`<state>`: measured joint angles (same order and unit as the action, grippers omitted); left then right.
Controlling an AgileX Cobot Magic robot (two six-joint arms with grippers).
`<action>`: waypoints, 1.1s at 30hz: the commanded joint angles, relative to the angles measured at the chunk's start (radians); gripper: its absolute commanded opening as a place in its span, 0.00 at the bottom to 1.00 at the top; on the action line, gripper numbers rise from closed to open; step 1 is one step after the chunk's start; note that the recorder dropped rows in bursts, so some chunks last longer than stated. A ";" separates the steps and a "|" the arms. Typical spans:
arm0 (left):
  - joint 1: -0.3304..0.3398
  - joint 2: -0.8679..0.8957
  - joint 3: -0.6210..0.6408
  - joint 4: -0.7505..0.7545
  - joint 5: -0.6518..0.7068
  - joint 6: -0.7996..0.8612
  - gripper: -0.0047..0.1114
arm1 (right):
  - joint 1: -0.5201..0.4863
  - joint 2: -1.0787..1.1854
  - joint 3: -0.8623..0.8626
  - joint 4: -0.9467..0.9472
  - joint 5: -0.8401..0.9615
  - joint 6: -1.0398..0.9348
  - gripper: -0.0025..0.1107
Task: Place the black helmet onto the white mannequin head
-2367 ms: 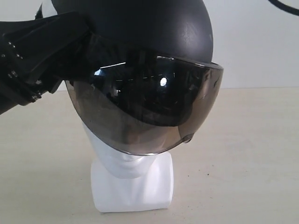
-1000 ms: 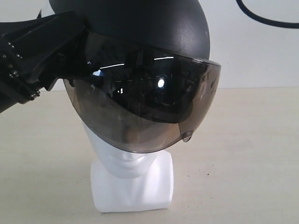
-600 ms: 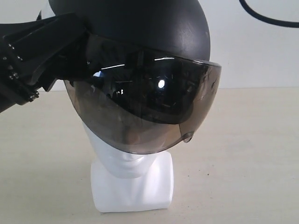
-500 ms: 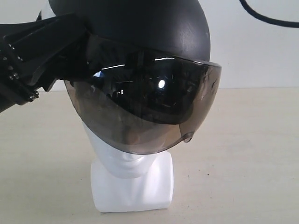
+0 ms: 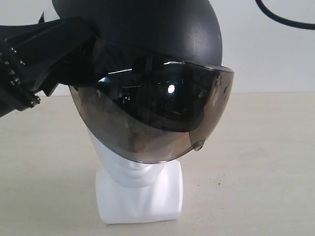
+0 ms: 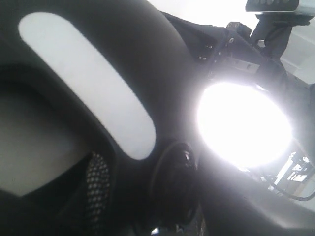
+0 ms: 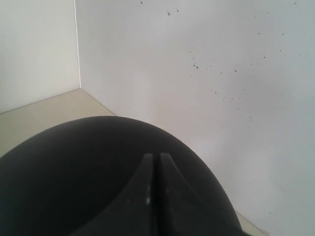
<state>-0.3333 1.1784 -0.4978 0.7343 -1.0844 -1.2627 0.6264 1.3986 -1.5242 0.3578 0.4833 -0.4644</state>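
Pale beige bench runs back to a plain white wall, with a black cable looping across the upper corner. On the bench stands the white mannequin head. It is glossy plastic, and only its chin, neck and squarish base show. The black helmet sits over it. Its matte rounded shell is faintly scuffed, and its top runs out of the exterior view. A large smoky visor curves down across the face to about chin level. The visor is semi-transparent, carries bright reflections, and has a small tab at its lower edge.

The left hand reaches in from the side and meets the helmet's rim beside the visor. Its fingers are hidden there, and the left wrist view is mostly dark blur and glare, so I cannot tell whether it is gripping the helmet.

The right hand hangs over the helmet's crown. Its two fingers are pressed together with nothing between them, and it is unclear whether they touch the shell.
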 commanded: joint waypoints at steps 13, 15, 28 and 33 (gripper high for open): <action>0.014 -0.095 0.004 -0.042 0.240 0.143 0.44 | 0.003 0.021 0.018 0.000 0.158 -0.017 0.02; 0.014 -0.138 0.004 -0.035 0.321 0.150 0.44 | 0.003 0.021 0.018 0.000 0.158 -0.017 0.02; 0.014 -0.304 0.004 -0.034 0.639 0.158 0.44 | 0.003 0.029 0.018 0.007 0.152 -0.017 0.02; 0.014 -0.310 0.004 -0.027 0.679 0.158 0.43 | 0.003 0.053 0.018 0.024 0.157 -0.023 0.02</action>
<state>-0.3373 0.8941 -0.4842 0.7602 -0.5033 -1.1467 0.6266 1.4229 -1.5131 0.3741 0.5859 -0.4745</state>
